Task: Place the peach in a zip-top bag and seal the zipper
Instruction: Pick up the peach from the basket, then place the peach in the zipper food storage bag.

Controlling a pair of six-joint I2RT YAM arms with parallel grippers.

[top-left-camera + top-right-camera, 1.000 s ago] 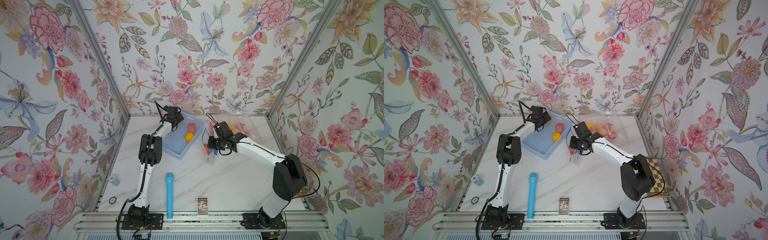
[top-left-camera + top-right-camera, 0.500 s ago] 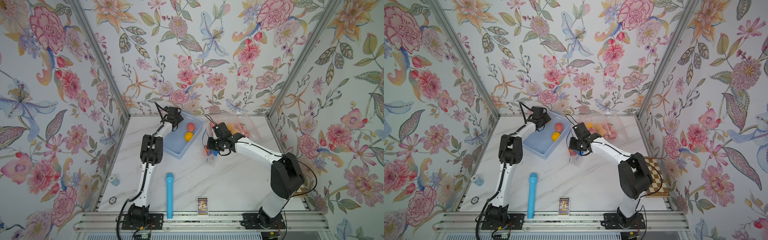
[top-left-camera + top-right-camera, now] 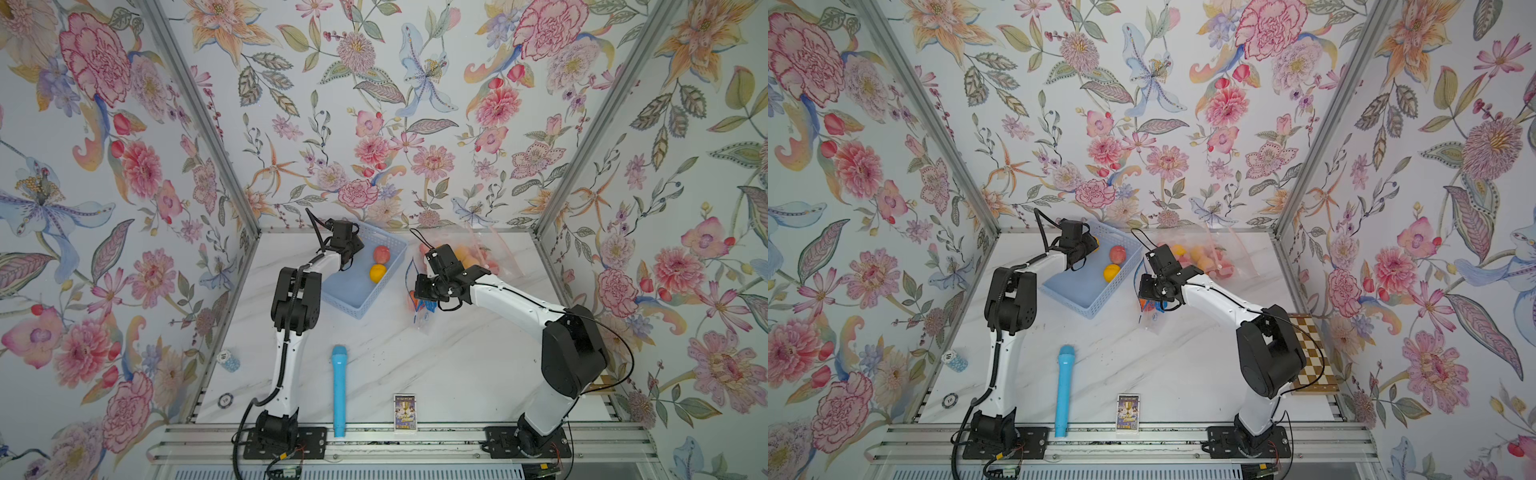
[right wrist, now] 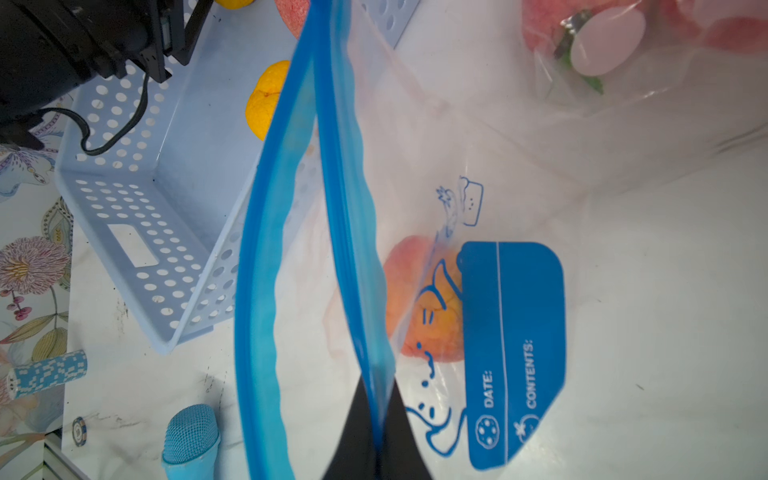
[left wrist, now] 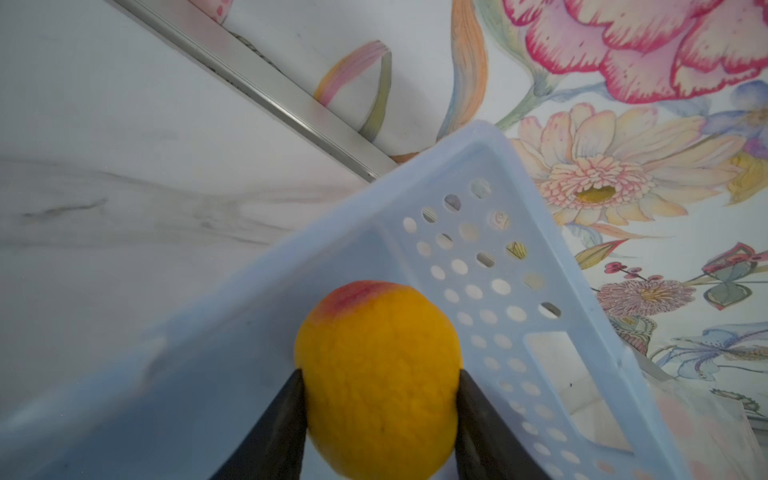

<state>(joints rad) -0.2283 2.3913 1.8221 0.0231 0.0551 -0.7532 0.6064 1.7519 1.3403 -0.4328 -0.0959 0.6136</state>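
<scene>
In the left wrist view, a yellow-orange peach (image 5: 374, 332) with a red blush lies in a corner of the blue perforated basket (image 5: 490, 166). My left gripper (image 5: 379, 372) is shut on it, both black fingers pressing its sides. Both top views show that gripper (image 3: 353, 249) at the basket's far end. My right gripper (image 4: 378, 386) is shut on one blue zipper strip of the zip-top bag (image 4: 415, 187). The bag's mouth gapes and another peach (image 4: 415, 291) lies inside. In a top view the bag (image 3: 419, 309) hangs under this gripper (image 3: 419, 291), right of the basket.
A reddish fruit (image 3: 381, 252) and a yellow one (image 3: 377, 273) lie in the basket (image 3: 357, 299). A second clear bag of fruit (image 3: 478, 253) sits at the back right. Near the front are a blue microphone (image 3: 338, 390), a small card box (image 3: 404, 413) and poker chips (image 3: 230, 360).
The left gripper's jaws have narrowed onto the peach in the basket. The right gripper has stayed in place with the bag still in its grip.
</scene>
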